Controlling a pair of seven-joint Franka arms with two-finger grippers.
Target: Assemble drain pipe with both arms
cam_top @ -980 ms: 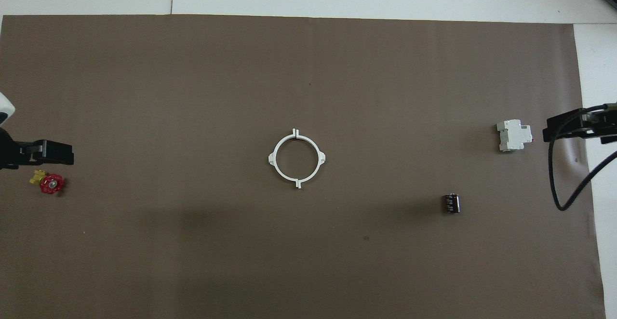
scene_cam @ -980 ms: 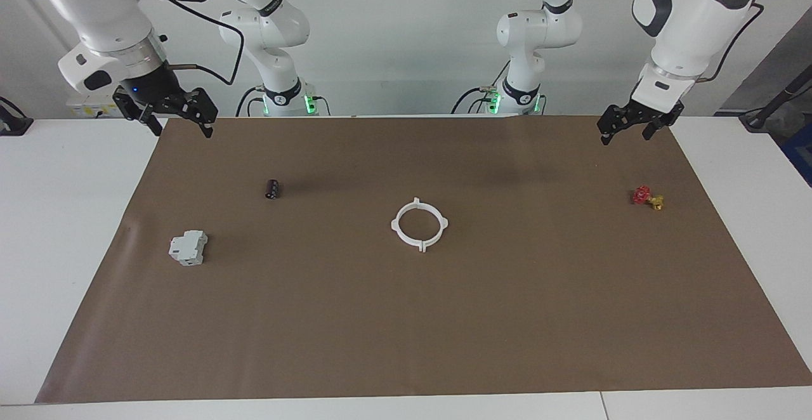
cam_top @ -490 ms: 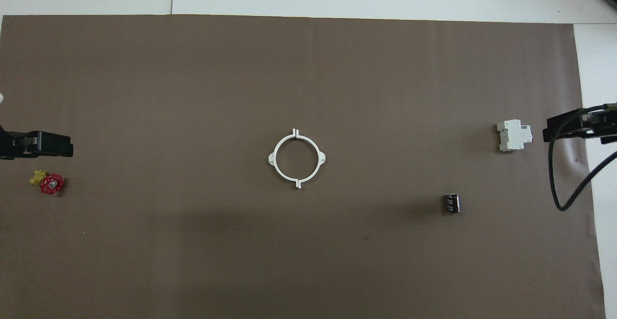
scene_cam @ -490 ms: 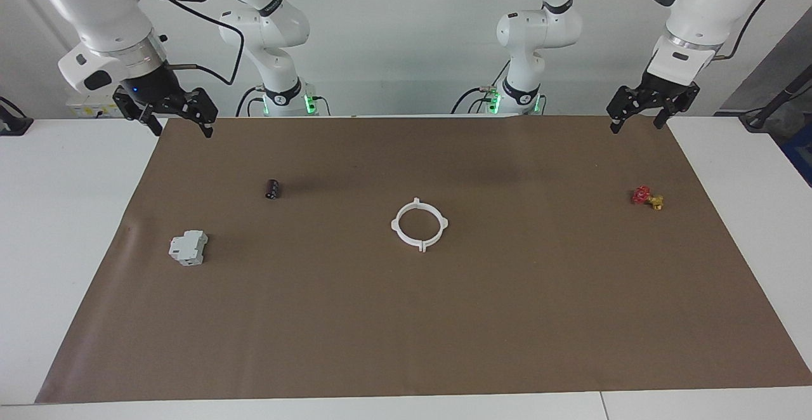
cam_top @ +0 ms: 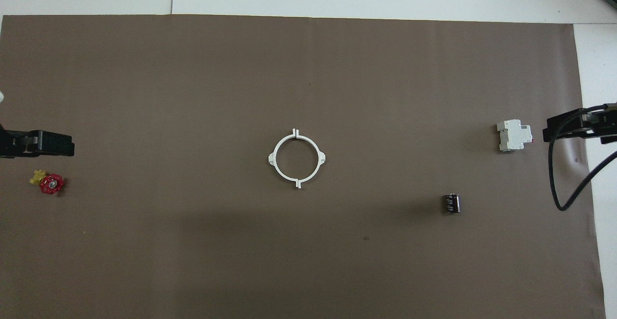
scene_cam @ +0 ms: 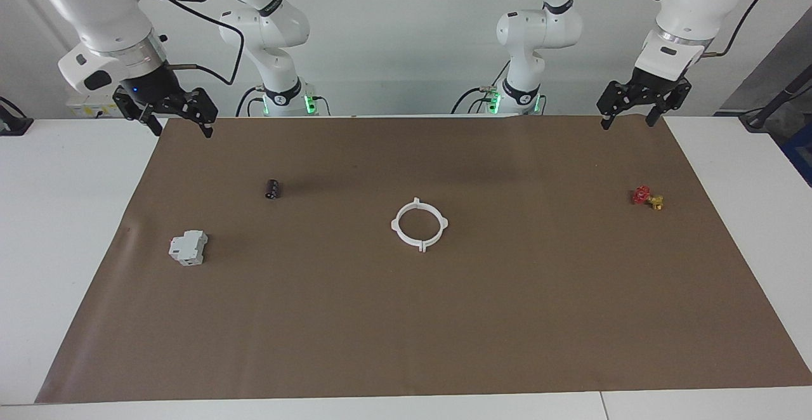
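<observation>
The drain pipe (scene_cam: 415, 240) (cam_top: 296, 180) lies flat in the middle of the brown mat, its two white arcs joined into one ring with tabs sticking out. My left gripper (scene_cam: 627, 122) (cam_top: 48, 144) hangs open and empty in the air over the mat's edge at the left arm's end. My right gripper (scene_cam: 183, 129) (cam_top: 573, 126) hangs open and empty over the mat's edge at the right arm's end. Both are well apart from the ring.
A grey-white boxy block (scene_cam: 188, 247) (cam_top: 514, 135) and a small dark cylinder (scene_cam: 272, 188) (cam_top: 451, 203) lie toward the right arm's end. A red and yellow valve (scene_cam: 647, 197) (cam_top: 48, 183) lies toward the left arm's end. The brown mat (scene_cam: 406, 331) covers most of the white table.
My left arm has lifted, and its gripper has risen a little above the mat's edge. The right arm and the ring have not moved.
</observation>
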